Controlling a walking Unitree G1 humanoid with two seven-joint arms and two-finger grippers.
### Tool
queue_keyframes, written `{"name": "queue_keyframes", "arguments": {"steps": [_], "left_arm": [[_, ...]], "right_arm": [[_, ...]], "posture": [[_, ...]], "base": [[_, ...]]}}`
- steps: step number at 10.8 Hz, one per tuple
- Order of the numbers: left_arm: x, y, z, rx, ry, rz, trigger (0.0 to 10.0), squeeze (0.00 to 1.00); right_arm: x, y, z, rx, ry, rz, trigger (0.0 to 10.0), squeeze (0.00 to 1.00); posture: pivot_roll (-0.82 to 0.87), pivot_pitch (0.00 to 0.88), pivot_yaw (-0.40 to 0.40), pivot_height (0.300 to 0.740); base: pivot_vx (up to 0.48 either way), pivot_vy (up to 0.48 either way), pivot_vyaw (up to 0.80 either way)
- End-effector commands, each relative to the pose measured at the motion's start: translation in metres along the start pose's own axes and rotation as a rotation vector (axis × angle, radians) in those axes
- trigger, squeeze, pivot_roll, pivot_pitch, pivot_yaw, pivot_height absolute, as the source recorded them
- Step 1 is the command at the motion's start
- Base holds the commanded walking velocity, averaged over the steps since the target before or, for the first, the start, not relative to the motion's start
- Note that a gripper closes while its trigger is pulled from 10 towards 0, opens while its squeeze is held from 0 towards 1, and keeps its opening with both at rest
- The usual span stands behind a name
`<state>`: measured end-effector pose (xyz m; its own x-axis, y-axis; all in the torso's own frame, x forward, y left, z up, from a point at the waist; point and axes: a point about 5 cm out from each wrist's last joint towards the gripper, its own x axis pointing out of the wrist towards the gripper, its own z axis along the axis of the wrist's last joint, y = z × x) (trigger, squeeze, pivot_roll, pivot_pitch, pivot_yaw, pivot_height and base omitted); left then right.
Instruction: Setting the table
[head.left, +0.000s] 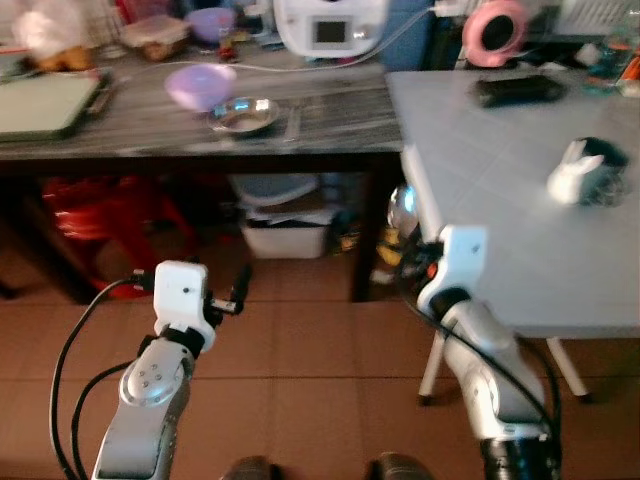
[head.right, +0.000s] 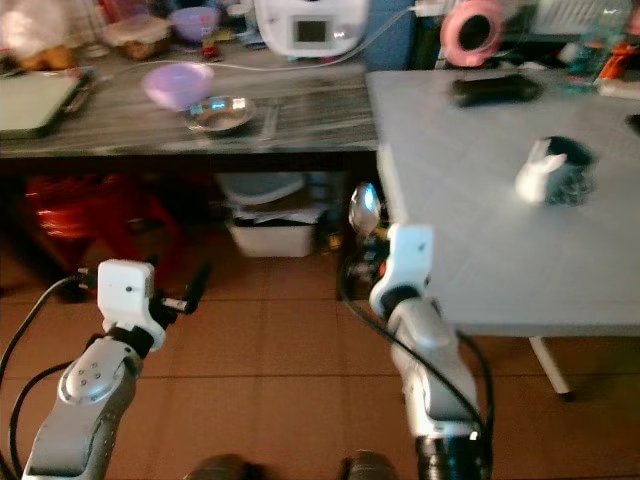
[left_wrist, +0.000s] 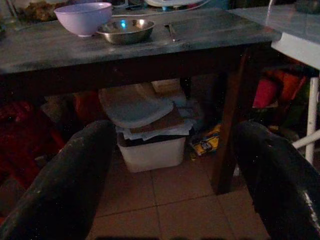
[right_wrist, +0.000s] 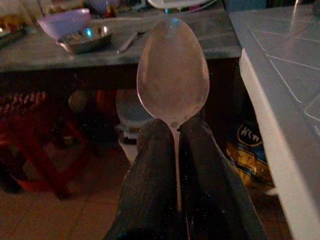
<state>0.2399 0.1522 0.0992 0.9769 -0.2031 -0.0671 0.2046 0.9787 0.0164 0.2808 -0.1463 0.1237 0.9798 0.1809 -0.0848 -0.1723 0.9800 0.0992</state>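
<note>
Right gripper (right_wrist: 177, 150) clenched on spoon (right_wrist: 173, 75) beside white table (head.left: 500, 200), left gripper (left_wrist: 170, 180) spread wide, facing steel bowl (left_wrist: 125, 31), purple bowl (left_wrist: 83, 17) on dark table (left_wrist: 150, 45).

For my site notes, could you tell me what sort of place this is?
Probably a home kitchen or dining area: a purple bowl and steel bowl on a cluttered wooden table, beside a white tiled table.

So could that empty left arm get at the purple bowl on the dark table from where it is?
Probably not yet. The left gripper hangs open, at about table height, short of the dark table. The purple bowl sits further back beside the steel bowl; nothing blocks it.
</note>
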Motion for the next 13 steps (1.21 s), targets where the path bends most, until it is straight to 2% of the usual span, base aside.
{"name": "queue_keyframes", "arguments": {"steps": [1, 2, 3, 13], "left_arm": [[0.003, -0.0065, 0.0018, 0.016, -0.011, -0.029, 10.0, 0.0], [0.0032, -0.0069, 0.0019, 0.018, -0.013, -0.032, 10.0, 0.0], [0.0052, -0.009, 0.004, 0.013, -0.022, -0.039, 10.0, 0.0], [0.0091, -0.015, 0.0053, 0.023, -0.041, -0.062, 10.0, 0.0]], "right_arm": [[-0.0035, -0.0097, 0.0035, -0.002, -0.022, -0.039, 8.4, 0.0], [-0.0036, -0.0099, 0.0033, -0.004, -0.022, -0.042, 8.4, 0.0], [-0.0039, -0.0102, 0.003, -0.01, -0.027, -0.045, 10.0, 0.0], [-0.0024, -0.0114, 0.0047, -0.012, -0.047, -0.06, 10.0, 0.0]], "posture": [[-0.04, 0.012, 0.051, 0.74], [-0.04, 0.011, 0.051, 0.74], [-0.04, 0.012, 0.052, 0.74], [-0.05, 0.009, 0.054, 0.74]], "base": [[0.48, 0.0, 0.0], [0.48, 0.0, 0.0], [0.48, 0.0, 0.0], [0.48, 0.0, 0.0]]}}
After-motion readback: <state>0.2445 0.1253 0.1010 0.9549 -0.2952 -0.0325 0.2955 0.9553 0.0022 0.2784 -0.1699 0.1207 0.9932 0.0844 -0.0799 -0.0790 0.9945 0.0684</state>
